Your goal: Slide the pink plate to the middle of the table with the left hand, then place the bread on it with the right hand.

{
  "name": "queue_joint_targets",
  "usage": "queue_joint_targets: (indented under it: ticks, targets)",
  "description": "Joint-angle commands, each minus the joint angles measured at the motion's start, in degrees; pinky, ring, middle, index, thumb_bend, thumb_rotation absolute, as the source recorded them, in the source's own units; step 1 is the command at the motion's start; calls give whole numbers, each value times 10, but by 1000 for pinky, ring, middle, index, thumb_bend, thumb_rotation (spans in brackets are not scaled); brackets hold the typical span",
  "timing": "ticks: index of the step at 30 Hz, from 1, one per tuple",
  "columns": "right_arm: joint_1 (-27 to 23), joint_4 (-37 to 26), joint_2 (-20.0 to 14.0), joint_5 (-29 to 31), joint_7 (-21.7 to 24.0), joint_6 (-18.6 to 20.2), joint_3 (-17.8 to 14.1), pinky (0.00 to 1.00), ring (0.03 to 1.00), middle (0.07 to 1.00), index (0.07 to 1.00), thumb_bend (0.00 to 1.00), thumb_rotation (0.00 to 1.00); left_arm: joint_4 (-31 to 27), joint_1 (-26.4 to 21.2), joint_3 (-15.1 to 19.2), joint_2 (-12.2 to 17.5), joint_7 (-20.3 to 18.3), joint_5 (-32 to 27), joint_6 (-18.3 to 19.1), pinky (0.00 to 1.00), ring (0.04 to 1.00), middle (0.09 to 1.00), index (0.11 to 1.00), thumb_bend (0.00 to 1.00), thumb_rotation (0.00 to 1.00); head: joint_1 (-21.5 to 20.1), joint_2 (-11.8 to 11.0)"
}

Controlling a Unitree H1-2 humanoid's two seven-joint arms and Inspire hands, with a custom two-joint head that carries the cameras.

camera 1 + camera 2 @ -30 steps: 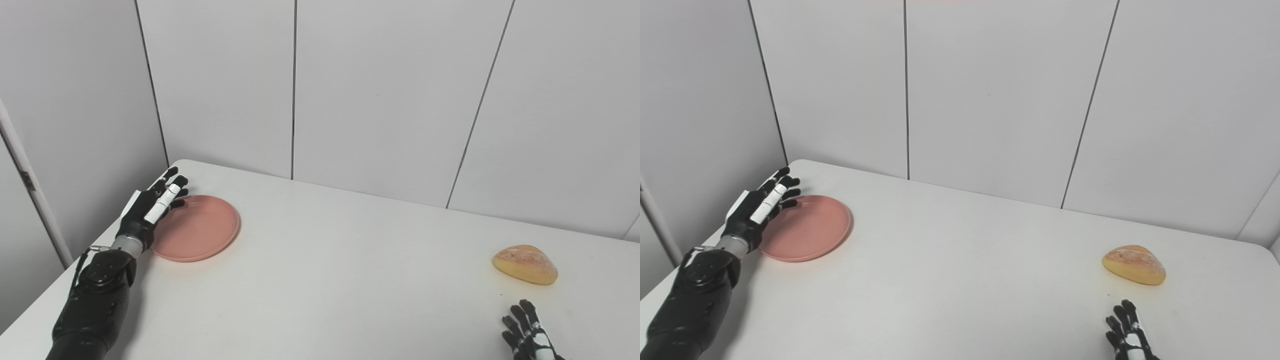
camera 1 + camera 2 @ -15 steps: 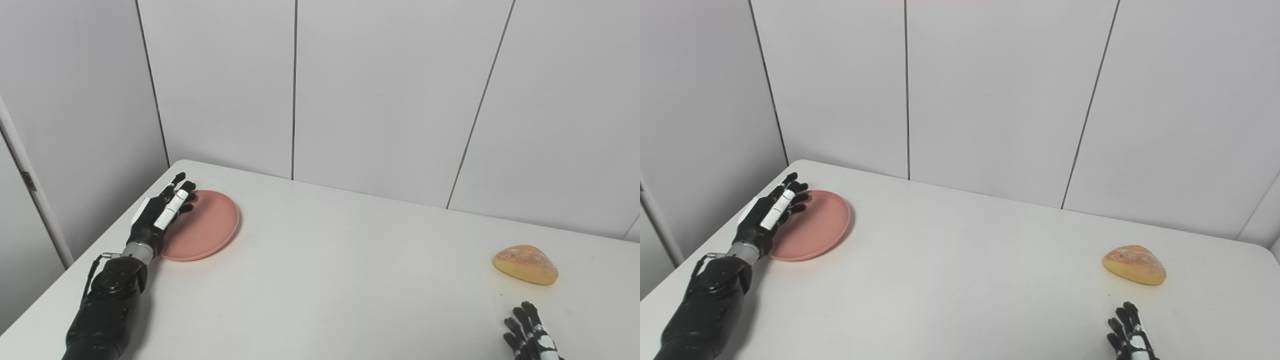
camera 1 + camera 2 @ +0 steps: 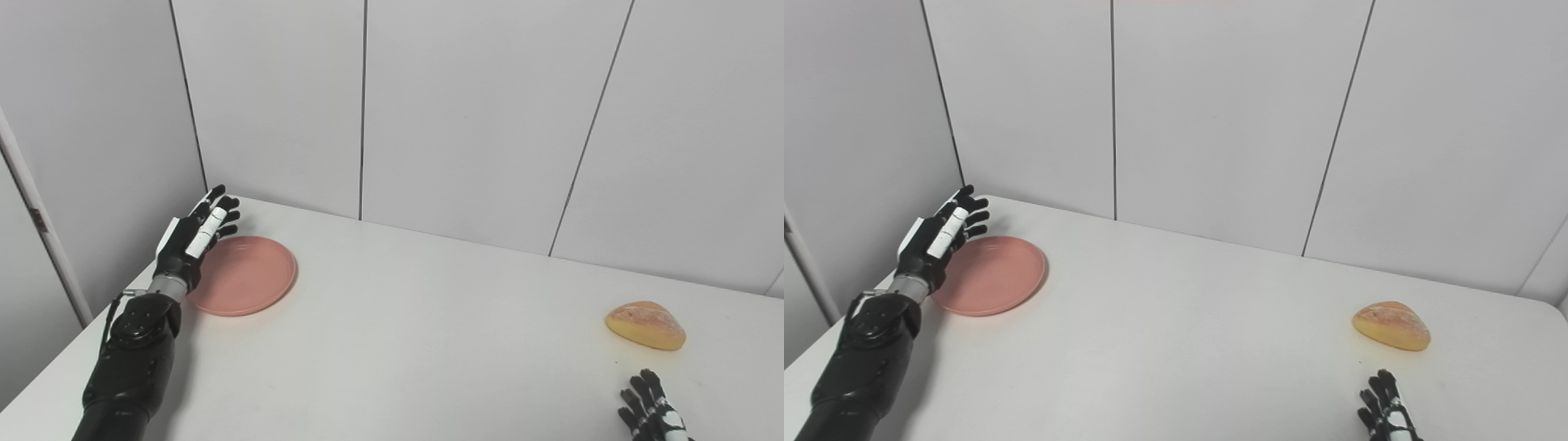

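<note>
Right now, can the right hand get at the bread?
Probably yes. The right hand sits low on the table, fingers apart and holding nothing, just nearer the robot than the bread. Only bare tabletop lies between them.

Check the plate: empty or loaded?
Empty. The plate lies flat at the table's left end with nothing on it; the bread sits far right, and the left hand, fingers spread, is at its left rim.

Your backdrop: white table, rounded far-left corner, matte top under even, soft light. Far wall of pale grey panels split by dark vertical seams. Left wall likewise panelled, meeting it at the corner.
</note>
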Motion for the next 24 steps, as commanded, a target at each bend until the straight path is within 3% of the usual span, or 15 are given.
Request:
queue_joint_targets:
  ticks: [1,7,13,17,24]
  targets:
    - [-4,-7,-9,5,2,7,-6,1000,995,1000,1000,739,903,-24,-43,9,24,3,-11,12,847,866,868,900,814,768,3,7]
    - [1,-23,-20,7,12,7,-6,1000,1000,1000,1000,725,928,-44,-41,10,37,16,6,49,798,852,864,902,806,764,6,33]
    - [1,-35,-23,12,9,18,-7,1000,995,1000,1000,731,918,9,-30,19,35,32,7,15,845,863,858,885,849,726,2,42]
    - [-1,-40,-27,15,10,28,-8,1000,997,1000,1000,729,911,46,-22,24,36,46,10,-17,848,872,860,931,751,719,2,50]
    - [-1,-42,-32,21,12,35,-9,1000,989,1000,1000,730,902,81,-16,29,38,60,11,-41,903,888,885,948,809,724,1,55]
